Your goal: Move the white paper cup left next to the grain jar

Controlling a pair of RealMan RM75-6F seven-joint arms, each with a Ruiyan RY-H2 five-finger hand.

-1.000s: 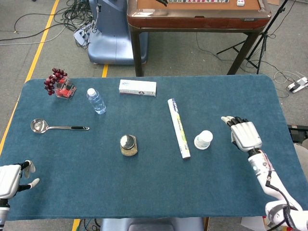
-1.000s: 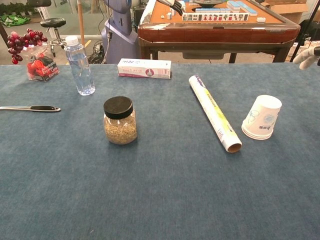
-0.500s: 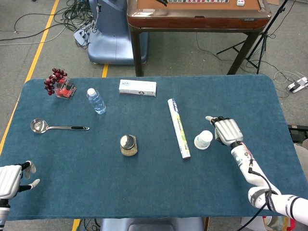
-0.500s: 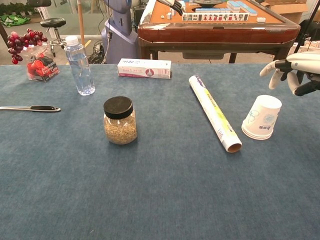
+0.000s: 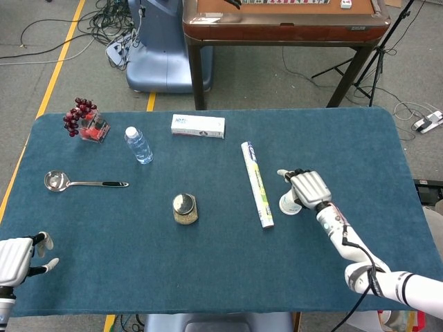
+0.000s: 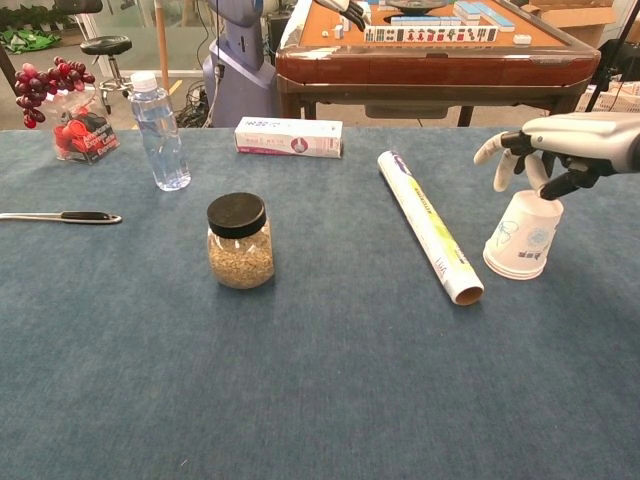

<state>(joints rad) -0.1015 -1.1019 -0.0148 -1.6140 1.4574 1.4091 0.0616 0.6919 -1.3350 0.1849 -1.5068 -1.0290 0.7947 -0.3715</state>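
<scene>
**White paper cup inverted, right hand above it**

The white paper cup (image 6: 524, 237), a tapered paper cone, stands upside down on the blue felt table (image 5: 208, 270), at 3 o'clock of the one glossy rolled tube (image 6: 430, 226). One glass grain jar (image 6: 239, 241), black-lidded, sits well apart at 9 o'clock. The right hand (image 6: 560, 148) hovers over the cup, fingers spread, holding nothing. The left hand (image 5: 17, 256) rests empty, fingers apart.

right hand (image 6: 560, 145) has moved left, over the paper cup (image 6: 524, 235).
</scene>
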